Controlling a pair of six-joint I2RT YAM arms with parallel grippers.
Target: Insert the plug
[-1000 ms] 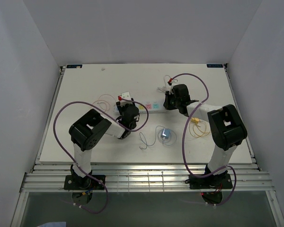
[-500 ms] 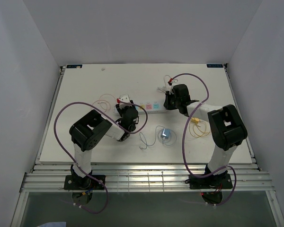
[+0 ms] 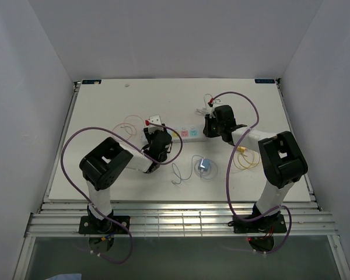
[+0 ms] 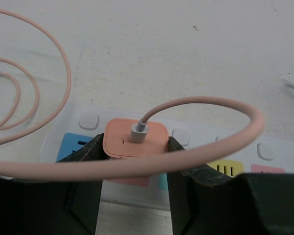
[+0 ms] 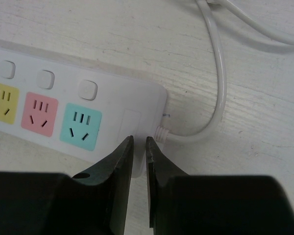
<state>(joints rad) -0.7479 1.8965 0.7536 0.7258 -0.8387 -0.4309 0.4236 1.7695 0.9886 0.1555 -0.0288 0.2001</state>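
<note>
Starting at the left of the white desk [image 3: 105, 105], a thin pink cable [image 4: 210, 102] lies in loose loops on the surface. It then arcs over and goes into the top of the peach square plastic plug [image 4: 120, 142]. The left gripper [image 4: 134, 147] has that plug pinched in its jaws, one dark jaw against each side.

The plug sits on the long white plastic power strip [image 3: 186, 133], over a pink patch, with a blue socket [image 4: 71, 144] on one side and a yellow socket [image 4: 228, 169] on the other. We honestly can't tell from the wrist view whether it's pushed all the way in.

Moving along, on the near side of the strip there's a small light-blue square block [image 3: 203, 166] with thin wire curled beside it.

Then comes the right gripper [image 5: 139, 142], down at the far right end of the power strip. Its jaws are pressed together with just a hairline between them. The tips are over the blank end of the strip, right next to where the thick white cord [image 5: 218, 73] comes out and bends away. The teal socket [image 5: 81, 126] is the closest one to them. We can't say whether the tips actually touch the strip.

Furthest right, a thin yellow cable [image 3: 245, 157] lies coiled on the desk beside the right arm.
</note>
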